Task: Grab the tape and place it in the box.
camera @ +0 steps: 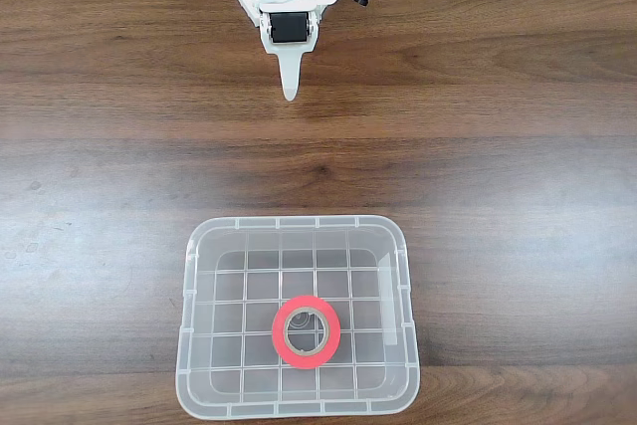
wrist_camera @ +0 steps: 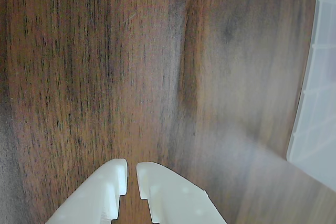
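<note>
On dark wood table (camera: 518,146): tape (camera: 307,331) inside box (camera: 189,286); claw (wrist_camera: 132,174) empty, nearly closed, well apart.

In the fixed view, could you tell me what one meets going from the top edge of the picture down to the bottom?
Gripper, its fingers together, empty → bare stretch of wooden table → far rim of the box → tape lying flat on the box's gridded floor → near rim of the box.

Red tape (camera: 307,331) with grey-beige core, lying flat on gridded floor of clear rimmed box (camera: 196,246), toward near wall. Both well apart from jaws, box edge (wrist_camera: 317,103) beside them.
</note>
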